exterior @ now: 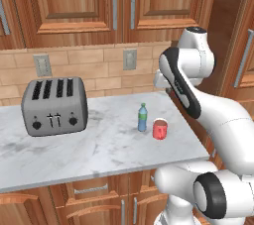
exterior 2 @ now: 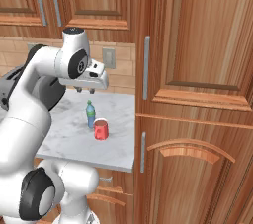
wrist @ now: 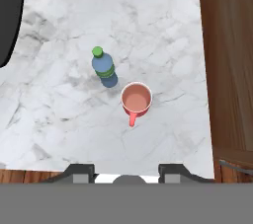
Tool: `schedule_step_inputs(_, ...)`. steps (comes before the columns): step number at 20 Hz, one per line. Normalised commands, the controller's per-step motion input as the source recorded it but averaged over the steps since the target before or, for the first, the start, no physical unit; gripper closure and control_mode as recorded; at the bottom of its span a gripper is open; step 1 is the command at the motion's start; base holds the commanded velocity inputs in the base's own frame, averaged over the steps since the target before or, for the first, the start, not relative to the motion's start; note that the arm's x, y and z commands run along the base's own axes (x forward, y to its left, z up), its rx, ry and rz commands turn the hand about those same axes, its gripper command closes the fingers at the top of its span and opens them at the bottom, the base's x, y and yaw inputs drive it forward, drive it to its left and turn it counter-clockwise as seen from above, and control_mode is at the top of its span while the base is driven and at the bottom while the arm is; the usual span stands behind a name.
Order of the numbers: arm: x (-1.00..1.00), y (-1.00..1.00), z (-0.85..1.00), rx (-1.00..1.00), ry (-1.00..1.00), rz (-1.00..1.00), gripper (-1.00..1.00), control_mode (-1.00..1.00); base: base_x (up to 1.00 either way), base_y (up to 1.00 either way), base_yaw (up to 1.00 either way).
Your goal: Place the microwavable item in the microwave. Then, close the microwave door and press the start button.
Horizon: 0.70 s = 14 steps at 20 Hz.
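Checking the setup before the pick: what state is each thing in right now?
Red cup: upright on the counter, empty, not held.
Blue bottle: upright, green cap on, just beside the cup, apart from it.
Toaster: slots empty, levers up.
Gripper: above the cup, fingers apart, holding nothing.
Upper cabinet doors: shut.

Bottle (wrist: 103, 67) crowds cup (wrist: 136, 98); other sides open.

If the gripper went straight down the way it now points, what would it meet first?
Probably the marble counter, or the near rim of the red cup. In the hand view the cup sits just ahead of the gripper, beside the blue bottle; depth makes the exact landing spot uncertain.
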Motion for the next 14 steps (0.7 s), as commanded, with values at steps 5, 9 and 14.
schedule_step_inputs(5,0.00,0.03,-0.01,0.00,0.00,0.00,-1.00,-1.00,0.00,0.00,0.00)
schedule_step_inputs(9,0.00,0.54,-0.54,-0.12,0.13,-0.01,-1.00,-1.00,0.00,0.00,0.00)
schedule_step_inputs(14,-0.32,0.28,-1.00,-0.03,0.02,-0.05,-1.00,-1.00,0.00,0.00,0.00)
